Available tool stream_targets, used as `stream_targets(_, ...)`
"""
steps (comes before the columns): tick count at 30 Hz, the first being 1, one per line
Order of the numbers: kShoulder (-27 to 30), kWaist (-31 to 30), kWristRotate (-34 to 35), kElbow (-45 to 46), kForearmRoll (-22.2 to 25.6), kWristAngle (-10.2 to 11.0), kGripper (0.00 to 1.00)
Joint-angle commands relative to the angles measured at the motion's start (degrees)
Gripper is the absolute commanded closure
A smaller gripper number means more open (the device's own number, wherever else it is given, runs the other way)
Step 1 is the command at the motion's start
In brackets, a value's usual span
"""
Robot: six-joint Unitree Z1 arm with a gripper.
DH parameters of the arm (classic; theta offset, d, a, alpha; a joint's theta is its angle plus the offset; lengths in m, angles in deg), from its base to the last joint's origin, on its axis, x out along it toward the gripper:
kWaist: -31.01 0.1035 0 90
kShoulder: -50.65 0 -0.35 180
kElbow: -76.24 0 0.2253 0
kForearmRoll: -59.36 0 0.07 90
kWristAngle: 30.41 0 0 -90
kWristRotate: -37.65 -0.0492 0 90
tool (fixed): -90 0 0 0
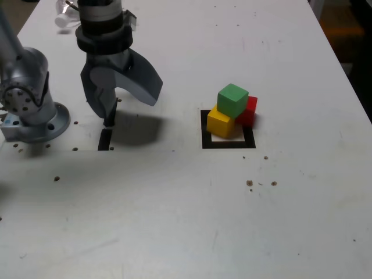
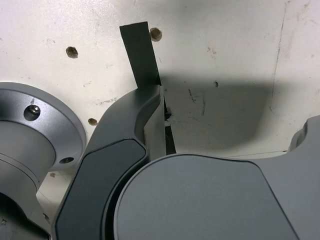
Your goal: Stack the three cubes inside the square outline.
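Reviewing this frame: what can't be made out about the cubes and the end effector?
- Red cube: exterior view, mostly hidden behind the green cube and yellow cube; whether it sits inside the square outline is unclear.
- Cubes: absent from the wrist view.
- End effector: open, empty; its far fingertip is cut off in the wrist view.

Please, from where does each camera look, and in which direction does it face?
Exterior view: off the arm, raised, looking down across the white table at the cubes; shows the arm's base and open hand.
Wrist view: on the wrist, facing down at the table; shows the hand's fingers and base.
Shared: the hand, base, black tape strip.
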Motion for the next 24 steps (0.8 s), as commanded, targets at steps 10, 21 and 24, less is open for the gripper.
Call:
stream_targets(10, 0.7, -0.1, 0.1, 0.3, 0.0, 0.1, 0.0)
stream_targets(21, 1.3, -0.1, 0.4, -0.8, 0.8, 0.6, 0.01)
stream_targets(24, 1.4, -0.1, 0.7, -1.5, 1.5, 1.3, 0.02)
